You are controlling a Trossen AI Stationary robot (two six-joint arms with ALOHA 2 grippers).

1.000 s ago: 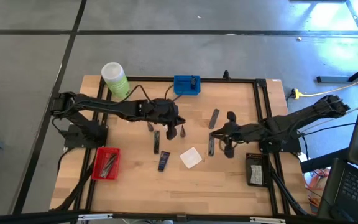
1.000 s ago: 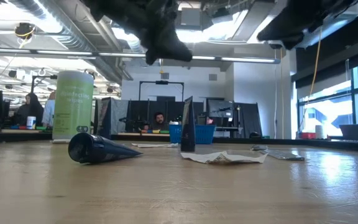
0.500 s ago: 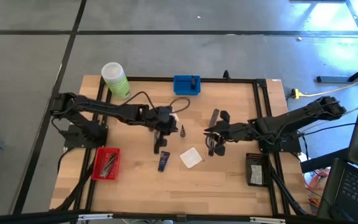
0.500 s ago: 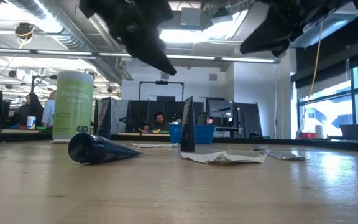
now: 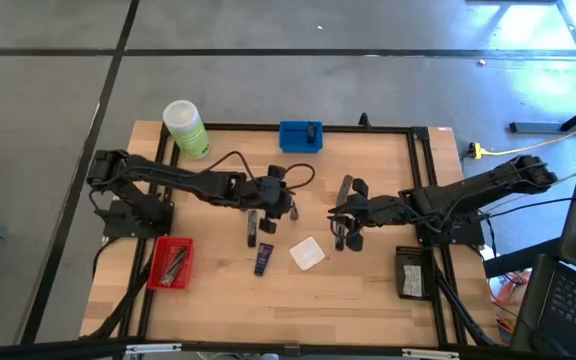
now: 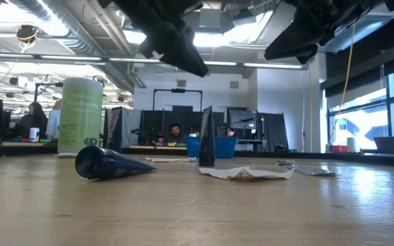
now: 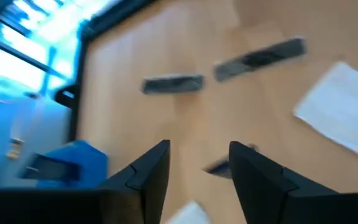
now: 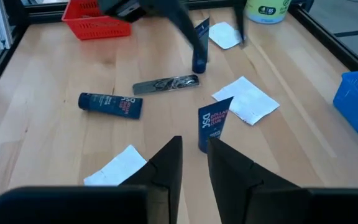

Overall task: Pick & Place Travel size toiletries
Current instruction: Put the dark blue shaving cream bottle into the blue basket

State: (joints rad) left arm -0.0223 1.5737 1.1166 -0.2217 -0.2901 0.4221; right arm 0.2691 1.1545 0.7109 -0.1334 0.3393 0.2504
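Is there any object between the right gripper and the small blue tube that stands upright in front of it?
Nothing visible stands between them. In the right wrist view, the right gripper faces the upright blue tube directly, with only bare table in the gap. The white sachets and the lying navy tube sit off to the sides.

Crowded centre, open front
The table (image 5: 368, 290) middle is cluttered by toiletries (image 5: 307, 253); bare wood is left along the front edge.

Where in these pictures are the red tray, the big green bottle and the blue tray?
Red plastic tray (image 5: 170, 263), high view, its middle.
Big light-green bottle with white cap (image 5: 182, 125), high view, its cap.
Blue plastic tray (image 5: 299, 138), high view, its near wall.
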